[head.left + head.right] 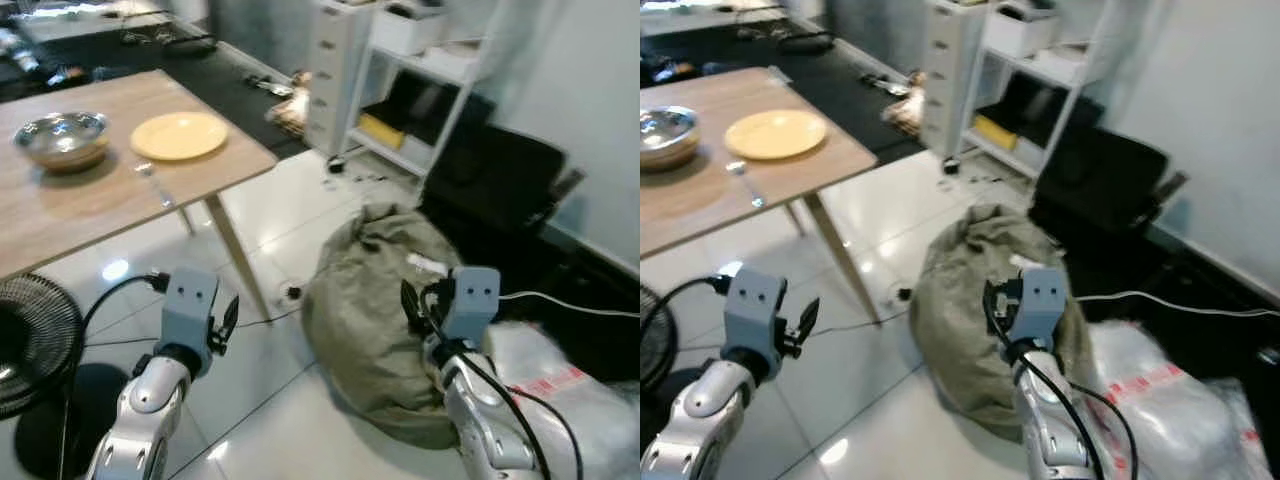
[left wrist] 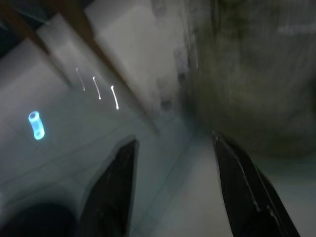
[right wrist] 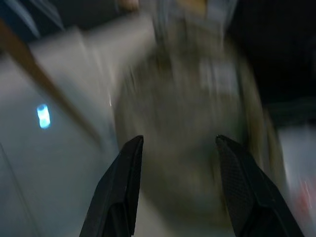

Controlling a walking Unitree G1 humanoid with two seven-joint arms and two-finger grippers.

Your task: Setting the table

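A wooden table (image 1: 90,205) stands at the far left. On it are a steel bowl (image 1: 60,138), a yellow plate (image 1: 180,135) and a small piece of cutlery (image 1: 155,185) in front of the plate. Both arms are held low over the white floor, well short of the table. My left gripper (image 1: 226,322) is open with nothing between its fingers (image 2: 116,187), near a table leg (image 1: 238,260). My right gripper (image 1: 412,305) is open and empty too, its fingers (image 3: 123,187) pointing at an olive sack. Both wrist views are blurred.
A big olive-green sack (image 1: 370,320) lies on the floor ahead to the right. A black fan (image 1: 30,340) stands at the left edge. White drawers (image 1: 335,60), a white shelf (image 1: 430,80), a black bag (image 1: 500,190) and a clear plastic bag (image 1: 570,390) crowd the right side. Cables run across the tiles.
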